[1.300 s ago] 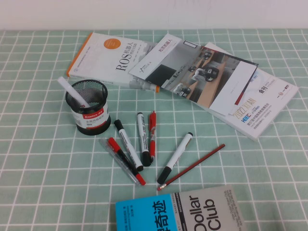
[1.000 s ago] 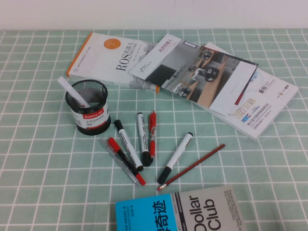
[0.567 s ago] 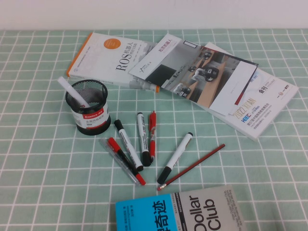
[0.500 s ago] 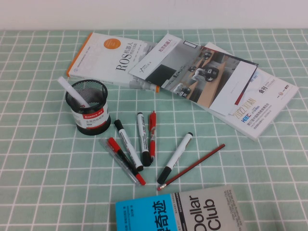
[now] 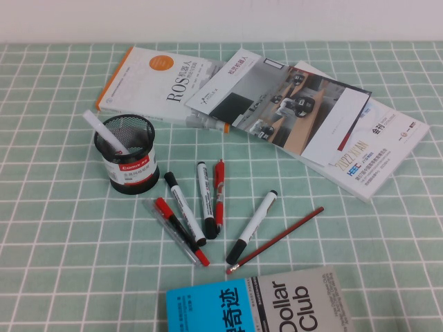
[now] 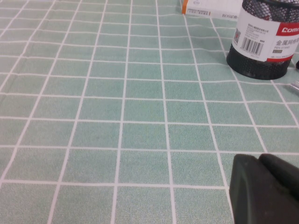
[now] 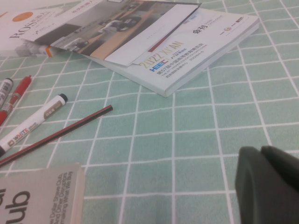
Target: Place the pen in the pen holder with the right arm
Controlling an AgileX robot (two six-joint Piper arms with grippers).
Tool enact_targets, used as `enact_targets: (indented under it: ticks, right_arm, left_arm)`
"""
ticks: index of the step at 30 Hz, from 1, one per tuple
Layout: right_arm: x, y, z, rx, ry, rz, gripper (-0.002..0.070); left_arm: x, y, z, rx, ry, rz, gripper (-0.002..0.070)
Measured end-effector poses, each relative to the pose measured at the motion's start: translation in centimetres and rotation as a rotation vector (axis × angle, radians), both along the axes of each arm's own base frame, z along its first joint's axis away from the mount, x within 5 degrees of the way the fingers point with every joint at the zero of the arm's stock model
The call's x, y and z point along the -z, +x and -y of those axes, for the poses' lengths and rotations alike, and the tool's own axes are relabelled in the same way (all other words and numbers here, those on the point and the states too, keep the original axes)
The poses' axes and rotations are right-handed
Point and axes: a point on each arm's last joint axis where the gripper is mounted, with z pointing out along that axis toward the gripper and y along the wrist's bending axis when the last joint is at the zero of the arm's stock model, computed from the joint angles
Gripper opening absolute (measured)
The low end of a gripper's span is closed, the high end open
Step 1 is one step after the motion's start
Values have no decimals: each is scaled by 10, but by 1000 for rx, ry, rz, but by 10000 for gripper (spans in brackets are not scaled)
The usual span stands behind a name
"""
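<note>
Three white-barrelled markers with black caps lie on the green checked cloth: one nearest the holder, one beside it, one further right, which also shows in the right wrist view. The black mesh pen holder stands upright to their left with a white stick in it. It also shows in the left wrist view. Neither arm shows in the high view. My left gripper is shut and empty, low over bare cloth. My right gripper is shut and empty, apart from the pens.
A red-capped marker, a red pen and a thin red pencil lie among the markers. Books and an open magazine lie across the back. A blue and grey book lies at the front edge.
</note>
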Motion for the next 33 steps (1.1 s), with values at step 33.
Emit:
enact_targets:
  ticks: [33]
  right_arm:
    - [-91, 38, -33, -196, 406, -379, -20]
  left_arm:
    - [0, 0, 0, 0, 0, 0, -6]
